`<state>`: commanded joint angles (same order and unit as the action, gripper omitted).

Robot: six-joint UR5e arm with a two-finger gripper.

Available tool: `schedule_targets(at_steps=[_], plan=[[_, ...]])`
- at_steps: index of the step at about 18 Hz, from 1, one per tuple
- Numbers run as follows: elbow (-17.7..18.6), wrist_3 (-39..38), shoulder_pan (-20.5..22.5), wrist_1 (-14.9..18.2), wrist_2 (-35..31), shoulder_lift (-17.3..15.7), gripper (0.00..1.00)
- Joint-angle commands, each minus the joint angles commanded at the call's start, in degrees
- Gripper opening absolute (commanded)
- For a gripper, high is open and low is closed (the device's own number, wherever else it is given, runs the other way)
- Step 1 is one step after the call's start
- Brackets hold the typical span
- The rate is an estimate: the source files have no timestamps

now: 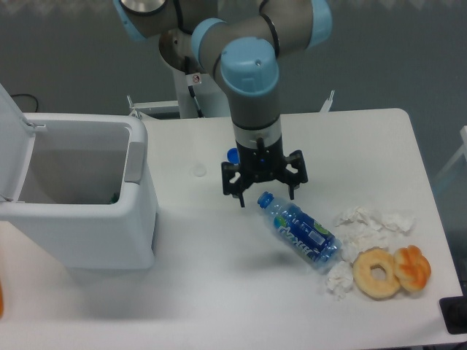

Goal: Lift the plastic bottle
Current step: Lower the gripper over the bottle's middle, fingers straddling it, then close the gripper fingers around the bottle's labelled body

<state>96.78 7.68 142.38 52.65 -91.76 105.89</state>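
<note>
The plastic bottle [300,230] lies on its side on the white table [219,277], its blue cap pointing up-left and its blue label facing up. My gripper [266,195] hangs well above and behind the cap end, open, with its two dark fingers spread to either side and nothing between them. The fingers do not touch the bottle.
A white bin [76,189] with its lid up stands at the left. Crumpled white tissues [368,222], a doughnut [377,273] and a glazed pastry [413,267] lie right of the bottle. A small loose blue cap [232,154] peeks out behind the arm.
</note>
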Motion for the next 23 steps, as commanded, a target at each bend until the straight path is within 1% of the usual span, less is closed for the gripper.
schedule_targets(at_steps=[3,4,7,14,18,20,23], plan=[[-2.37,-7.83,1.31,0.09,-0.18,3.95,1.0],[-2.56,-8.11,1.93,0.0,-0.44,4.93,1.0],[-3.78,-8.29,3.43,0.0,-0.53,6.16,1.0],[-5.19,-8.29,6.76,-0.18,-0.18,10.9,1.0],[-5.9,-9.25,7.12,-0.44,-0.18,13.45,1.0],[-7.65,-11.36,7.12,-0.35,-0.18,14.69,1.0],[-8.71,-12.25,7.12,-0.35,-0.18,16.53,1.0]])
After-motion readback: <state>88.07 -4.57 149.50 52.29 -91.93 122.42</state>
